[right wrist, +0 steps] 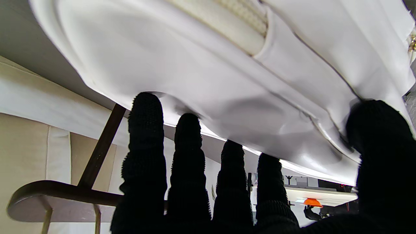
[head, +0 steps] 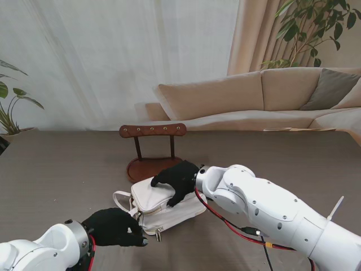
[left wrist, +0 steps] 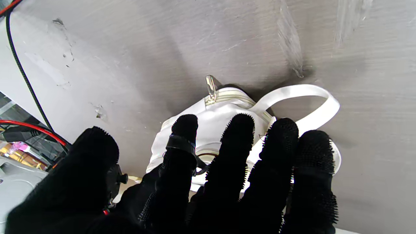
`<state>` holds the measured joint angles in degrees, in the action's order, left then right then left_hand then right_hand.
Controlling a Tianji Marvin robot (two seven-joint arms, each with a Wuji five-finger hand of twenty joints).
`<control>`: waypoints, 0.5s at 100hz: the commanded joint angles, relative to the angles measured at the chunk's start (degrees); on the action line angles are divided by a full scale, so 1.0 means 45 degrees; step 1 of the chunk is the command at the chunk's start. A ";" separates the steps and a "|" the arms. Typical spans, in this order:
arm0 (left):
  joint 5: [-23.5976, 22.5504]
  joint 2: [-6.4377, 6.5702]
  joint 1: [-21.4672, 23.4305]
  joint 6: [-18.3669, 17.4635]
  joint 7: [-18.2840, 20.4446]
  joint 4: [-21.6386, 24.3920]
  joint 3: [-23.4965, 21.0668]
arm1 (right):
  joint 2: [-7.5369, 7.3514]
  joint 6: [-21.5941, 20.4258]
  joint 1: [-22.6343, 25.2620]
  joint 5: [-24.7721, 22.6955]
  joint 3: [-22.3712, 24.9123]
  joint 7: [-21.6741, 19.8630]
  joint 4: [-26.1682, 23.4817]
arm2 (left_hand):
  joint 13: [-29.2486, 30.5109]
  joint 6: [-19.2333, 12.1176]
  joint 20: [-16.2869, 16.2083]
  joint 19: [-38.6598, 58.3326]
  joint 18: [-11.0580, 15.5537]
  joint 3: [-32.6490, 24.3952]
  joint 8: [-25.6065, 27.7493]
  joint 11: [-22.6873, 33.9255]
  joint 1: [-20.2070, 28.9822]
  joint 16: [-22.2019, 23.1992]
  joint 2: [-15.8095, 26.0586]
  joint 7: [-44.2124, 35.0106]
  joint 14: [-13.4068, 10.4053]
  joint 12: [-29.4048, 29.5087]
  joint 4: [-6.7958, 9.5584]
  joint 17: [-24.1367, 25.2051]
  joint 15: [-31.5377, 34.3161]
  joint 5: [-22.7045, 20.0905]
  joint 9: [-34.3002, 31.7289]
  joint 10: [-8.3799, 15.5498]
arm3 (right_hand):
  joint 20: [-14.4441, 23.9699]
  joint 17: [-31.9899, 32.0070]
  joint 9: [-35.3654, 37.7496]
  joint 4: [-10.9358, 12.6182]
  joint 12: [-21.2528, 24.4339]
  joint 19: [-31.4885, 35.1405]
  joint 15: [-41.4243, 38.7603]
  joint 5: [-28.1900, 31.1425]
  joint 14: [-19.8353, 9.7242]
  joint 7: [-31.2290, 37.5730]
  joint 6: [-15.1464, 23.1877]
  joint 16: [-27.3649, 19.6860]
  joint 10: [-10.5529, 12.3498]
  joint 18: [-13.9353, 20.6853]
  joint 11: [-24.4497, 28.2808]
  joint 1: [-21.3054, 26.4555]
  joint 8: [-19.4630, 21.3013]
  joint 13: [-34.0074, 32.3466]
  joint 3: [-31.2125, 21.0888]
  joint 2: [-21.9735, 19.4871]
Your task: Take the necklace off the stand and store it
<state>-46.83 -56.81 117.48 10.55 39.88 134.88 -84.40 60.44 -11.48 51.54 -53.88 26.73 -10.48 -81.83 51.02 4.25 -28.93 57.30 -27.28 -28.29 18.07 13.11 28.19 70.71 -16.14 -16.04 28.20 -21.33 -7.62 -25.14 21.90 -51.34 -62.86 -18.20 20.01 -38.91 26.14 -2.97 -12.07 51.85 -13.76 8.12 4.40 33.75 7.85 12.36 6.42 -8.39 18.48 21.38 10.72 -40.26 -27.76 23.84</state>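
The wooden necklace stand (head: 152, 148) rises behind the white bag (head: 166, 210); I see no necklace on its pegged bar (head: 152, 130). My right hand (head: 177, 179) is part open on top of the bag. My left hand (head: 115, 227) hovers at the bag's front left corner, its fingers (left wrist: 234, 152) held together and pointing at the bag (left wrist: 214, 120). A fine thin strand (left wrist: 261, 137) shows between two fingers. Whether it is the necklace is unclear.
The bag's white strap (left wrist: 305, 97) loops out on the grey table (head: 62, 175) beside my left hand. A red and black cable (head: 234, 228) hangs along my right arm. A beige sofa (head: 271, 96) stands beyond the table's far edge.
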 commanded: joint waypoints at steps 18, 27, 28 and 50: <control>-0.0967 -0.0282 0.0492 -0.1289 -0.1156 0.0079 -0.0181 | -0.0193 0.0024 0.0360 -0.0167 -0.0330 -0.0545 0.0770 | 0.0865 -0.0758 0.0288 0.0811 -0.0286 -0.0372 -0.0309 0.0018 0.2851 0.0508 -0.0170 -0.1774 0.0503 0.0243 -0.0168 -0.0664 0.0423 -0.1578 -0.0697 -0.0140 | -0.0259 0.6042 0.1715 0.0546 -0.0679 0.0196 -0.0213 0.2922 0.0422 0.2359 -0.0441 0.0196 -0.0481 -0.0036 0.1413 0.0329 0.1224 -0.0461 -0.0918 -0.1131; -0.1638 -0.0420 0.0747 -0.1960 -0.2094 0.0013 -0.0249 | -0.0200 -0.0003 0.0351 -0.0184 -0.0351 -0.0540 0.0782 | -0.0096 -0.1072 0.0459 0.0362 0.0182 -0.0758 -0.0364 -0.0155 0.3270 0.0075 -0.1172 -0.3436 0.0153 0.0252 -0.0245 -0.0003 -0.0164 -0.1668 0.0286 0.0288 | -0.0252 0.6026 0.1721 0.0540 -0.0680 0.0199 -0.0214 0.2932 0.0462 0.2362 -0.0442 0.0202 -0.0469 -0.0039 0.1415 0.0307 0.1224 -0.0489 -0.0895 -0.1124; -0.1705 -0.0435 0.0760 -0.2055 -0.2226 -0.0017 -0.0253 | -0.0201 -0.0006 0.0351 -0.0186 -0.0351 -0.0539 0.0781 | -0.0212 -0.1135 0.0452 0.0310 0.0238 -0.0988 -0.0448 -0.0150 0.3257 -0.0008 -0.1395 -0.3773 0.0091 0.0200 -0.0297 0.0082 -0.0226 -0.1647 0.0393 0.0354 | -0.0252 0.6028 0.1720 0.0541 -0.0679 0.0198 -0.0213 0.2929 0.0446 0.2360 -0.0436 0.0202 -0.0458 -0.0041 0.1413 0.0309 0.1223 -0.0488 -0.0896 -0.1121; -0.2664 -0.0548 0.0801 -0.2522 -0.3095 -0.0289 -0.0071 | -0.0201 -0.0026 0.0369 -0.0183 -0.0350 -0.0531 0.0762 | -0.2740 -0.0974 0.0730 -0.1282 0.0707 -0.2680 0.2286 -0.0499 0.2989 -0.1240 -0.4319 -0.5481 -0.0004 -0.0001 -0.0763 0.2012 -0.1451 -0.0193 0.2653 0.0567 | -0.0248 0.6041 0.1719 0.0541 -0.0677 0.0191 -0.0201 0.2927 0.0464 0.2359 -0.0431 0.0208 -0.0468 -0.0049 0.1408 0.0302 0.1223 -0.0497 -0.0895 -0.1094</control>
<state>-57.86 -58.97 120.78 -1.26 23.91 133.46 -84.87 60.49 -11.46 51.44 -53.81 26.59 -10.28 -81.61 41.97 -0.53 -26.62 53.81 -25.07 -38.45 22.35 11.60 41.96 66.97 -31.80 -41.74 27.68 -21.19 -8.92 -18.73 17.21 -55.96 -54.50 -15.61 20.01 -38.93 26.34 -2.97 -12.10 51.86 -13.74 8.12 4.56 33.75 7.81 12.37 6.35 -8.39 18.48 20.87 10.72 -40.56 -27.86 23.82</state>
